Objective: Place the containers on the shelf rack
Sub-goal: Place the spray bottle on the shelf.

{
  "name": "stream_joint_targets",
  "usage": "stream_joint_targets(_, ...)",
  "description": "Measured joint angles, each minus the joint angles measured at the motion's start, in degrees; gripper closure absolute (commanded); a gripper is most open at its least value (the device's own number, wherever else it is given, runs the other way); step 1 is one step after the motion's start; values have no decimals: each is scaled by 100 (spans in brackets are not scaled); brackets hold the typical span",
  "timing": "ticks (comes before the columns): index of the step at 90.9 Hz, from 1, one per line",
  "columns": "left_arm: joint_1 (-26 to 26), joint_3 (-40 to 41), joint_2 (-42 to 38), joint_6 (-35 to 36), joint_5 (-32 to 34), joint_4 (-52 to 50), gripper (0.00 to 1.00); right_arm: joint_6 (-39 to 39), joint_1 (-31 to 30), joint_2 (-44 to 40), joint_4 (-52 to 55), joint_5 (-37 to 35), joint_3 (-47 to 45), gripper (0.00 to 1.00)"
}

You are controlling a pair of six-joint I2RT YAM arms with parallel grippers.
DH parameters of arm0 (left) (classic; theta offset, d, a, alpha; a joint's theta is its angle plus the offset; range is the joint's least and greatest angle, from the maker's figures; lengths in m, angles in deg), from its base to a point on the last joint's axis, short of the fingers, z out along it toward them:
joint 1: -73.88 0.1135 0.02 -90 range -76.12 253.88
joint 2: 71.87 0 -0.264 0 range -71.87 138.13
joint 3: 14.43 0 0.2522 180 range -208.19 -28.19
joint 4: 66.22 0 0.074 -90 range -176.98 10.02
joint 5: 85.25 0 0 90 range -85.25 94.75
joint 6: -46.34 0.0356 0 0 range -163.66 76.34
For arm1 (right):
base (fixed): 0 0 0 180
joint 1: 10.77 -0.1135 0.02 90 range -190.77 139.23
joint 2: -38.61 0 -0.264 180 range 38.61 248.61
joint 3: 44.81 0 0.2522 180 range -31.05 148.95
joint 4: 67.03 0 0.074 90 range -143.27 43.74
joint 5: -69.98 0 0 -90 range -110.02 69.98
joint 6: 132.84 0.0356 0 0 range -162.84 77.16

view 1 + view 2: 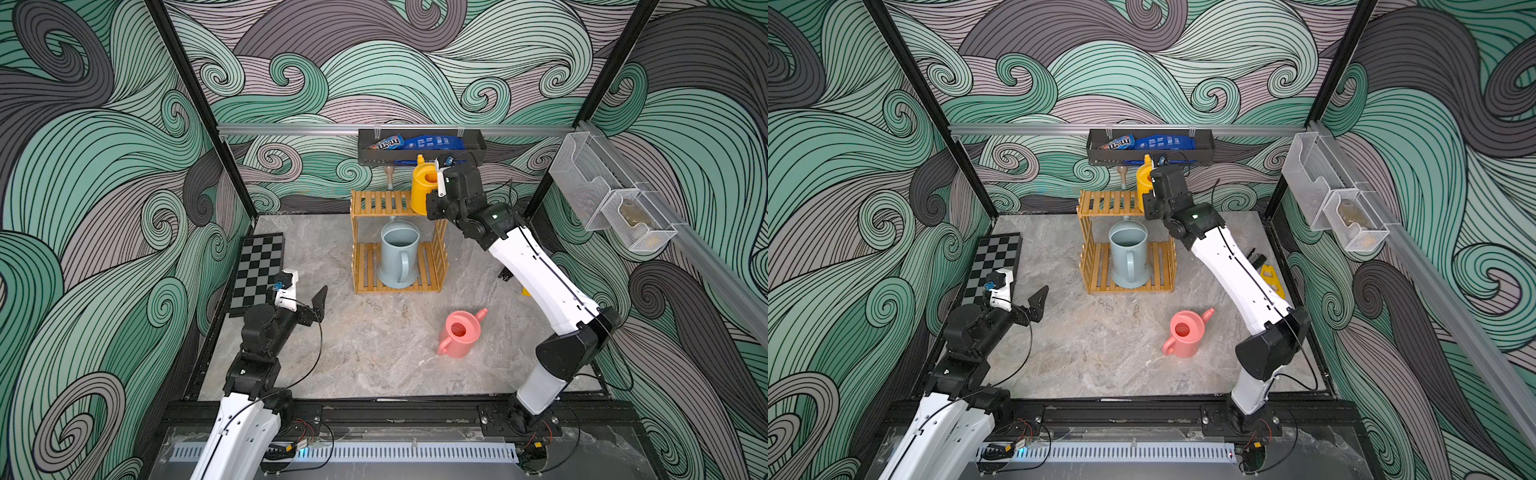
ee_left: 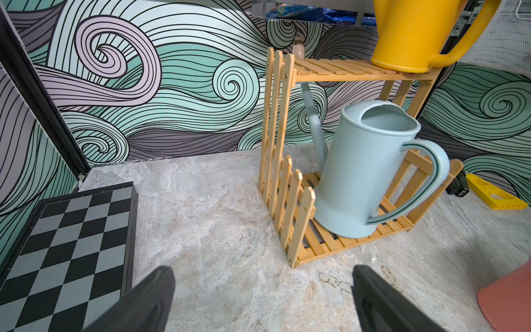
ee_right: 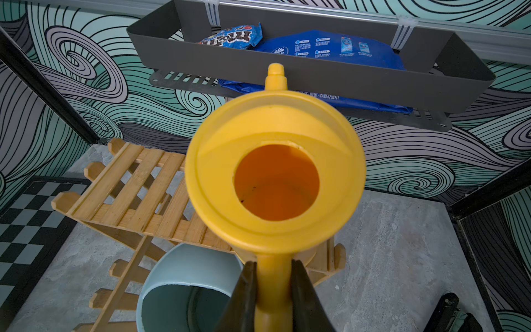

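The honey-coloured shelf rack (image 1: 376, 202) (image 2: 339, 70) stands at the back of the table. A yellow watering can (image 1: 424, 185) (image 3: 273, 172) rests upright on the right end of its top tier, spout toward the wall. My right gripper (image 3: 273, 276) is shut on its handle. The large pale blue can (image 1: 399, 253) (image 2: 362, 172) stands on the lower tier. A pink can (image 1: 459, 334) (image 1: 1185, 330) stands on the table in front of the rack, to the right. My left gripper (image 1: 305, 301) (image 2: 263, 287) hovers open and empty near the left side.
A black wall tray (image 1: 419, 156) with snack bags hangs just above and behind the yellow can. A chessboard (image 1: 257, 270) lies at the left edge. Wire mesh baskets (image 1: 615, 199) hang on the right wall. A yellow block (image 1: 1273, 280) lies by the right arm.
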Motion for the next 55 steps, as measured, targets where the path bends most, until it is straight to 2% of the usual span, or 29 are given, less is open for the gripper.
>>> stream_joint_targets(27, -39, 2, 0, -9, -22, 9, 1, 144, 9, 63, 0, 103, 72, 56)
stream_joint_targets(55, -50, 4, -4, -13, -61, 44, 1, 223, -72, 66, 0, 245, 81, 51)
